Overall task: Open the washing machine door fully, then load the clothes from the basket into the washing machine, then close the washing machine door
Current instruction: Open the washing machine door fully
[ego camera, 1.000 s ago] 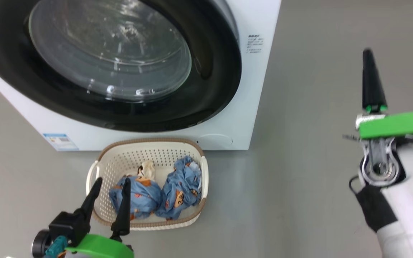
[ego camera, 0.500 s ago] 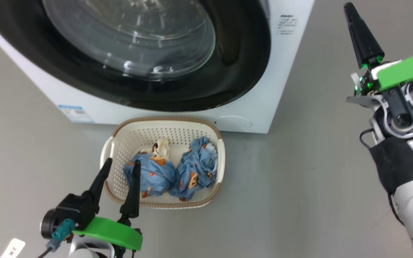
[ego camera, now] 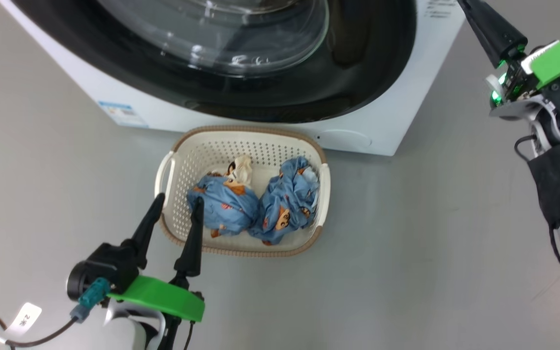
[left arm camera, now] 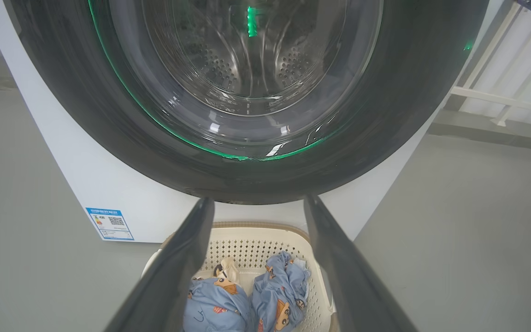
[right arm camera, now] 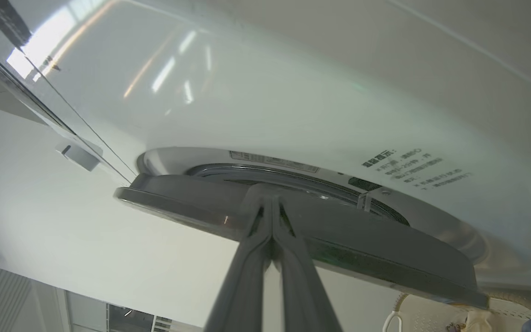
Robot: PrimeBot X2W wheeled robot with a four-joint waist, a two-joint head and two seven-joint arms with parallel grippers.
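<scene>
One washing machine [ego camera: 382, 131] stands here, carrying one round door [ego camera: 362, 73], one blue label sticker [ego camera: 122, 114], one round cap [ego camera: 345, 139] low on its front and one block of small print [right arm camera: 404, 170]. One basket [ego camera: 251, 129] is on the floor [ego camera: 406, 243], with two side handles [ego camera: 162, 172]. Its walls have many small holes, too many to count. The clothes [ego camera: 224, 209] in it count three: two blue printed bundles [ego camera: 287, 206] and one cream piece [ego camera: 242, 167]. Two claws are in view, the left claw [ego camera: 178, 199] and the right claw [right arm camera: 271, 203]; each has two dark fingers [left arm camera: 187, 258], four altogether. Two green plates [ego camera: 156, 296] show, one behind each claw. One white tag [ego camera: 23, 317] hangs on one dark cable [ego camera: 42, 336].
</scene>
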